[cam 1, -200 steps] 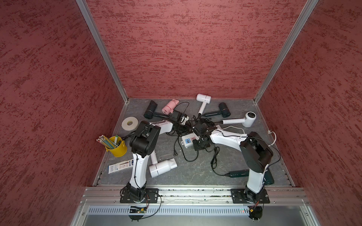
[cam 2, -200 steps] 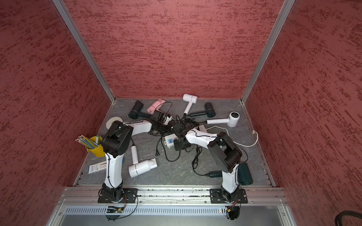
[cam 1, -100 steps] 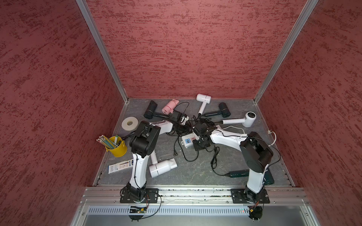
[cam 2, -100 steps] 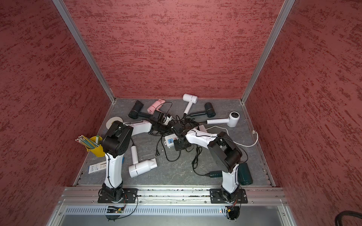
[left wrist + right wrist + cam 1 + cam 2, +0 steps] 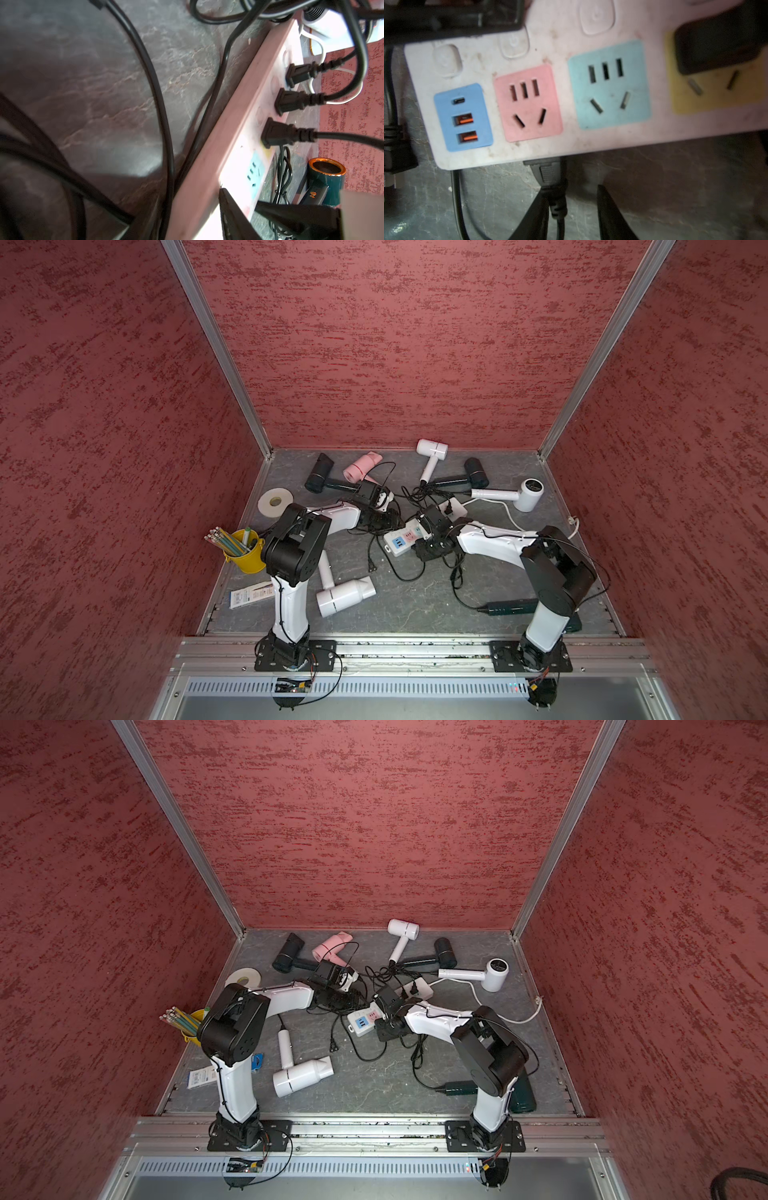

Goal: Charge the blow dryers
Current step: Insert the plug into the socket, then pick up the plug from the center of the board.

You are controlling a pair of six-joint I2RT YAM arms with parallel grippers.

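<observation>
All seven lie on their sides. Beyond the left gripper (image 5: pixel 392 521): a black dryer (image 5: pixel 319 479) and a pink dryer (image 5: pixel 360 466). Beyond the right gripper (image 5: pixel 423 536): a white dryer (image 5: pixel 432 450), a second black dryer (image 5: pixel 476 477) and a ring-headed white dryer (image 5: pixel 528 493). Behind the left gripper lies a large white dryer (image 5: pixel 345 598); behind the right, a dark green dryer (image 5: pixel 511 606), partly hidden.

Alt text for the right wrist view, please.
A white power strip lies on a grey table, its pink socket and teal socket empty, a black plug in the yellow socket. A loose plug lies at the strip's edge, against one of the right gripper's open fingers.
</observation>
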